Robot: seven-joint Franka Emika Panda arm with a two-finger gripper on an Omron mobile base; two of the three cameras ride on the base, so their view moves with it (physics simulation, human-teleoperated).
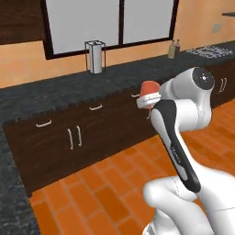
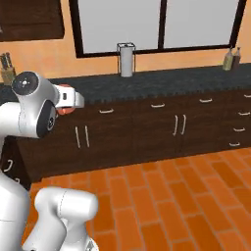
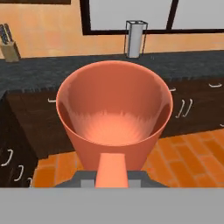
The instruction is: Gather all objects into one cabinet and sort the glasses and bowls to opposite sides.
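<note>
My gripper [image 3: 112,176] is shut on an orange-red cup [image 3: 113,109], one of the glasses. The cup's open mouth faces the hand camera and it holds nothing. From the left base view the cup [image 1: 149,88] hangs in the gripper [image 1: 149,98] in front of the lower cabinets, at about counter height. In the right base view the cup [image 2: 62,111] peeks out around the white hand of the gripper [image 2: 68,99]. Part of a dark brown wall cabinet [image 2: 29,19] [image 1: 20,20] shows at the upper left. The bowls are out of view.
A dark speckled counter [image 1: 55,94] [image 2: 171,81] runs over lower cabinets with small silver handles. On it stand a paper towel roll in a black holder, two bottles [image 1: 173,48] [image 2: 231,59] and a knife block [image 2: 6,68] [image 3: 8,48]. A stove [image 1: 211,50] sits far right. The orange tiled floor [image 2: 162,196] lies below.
</note>
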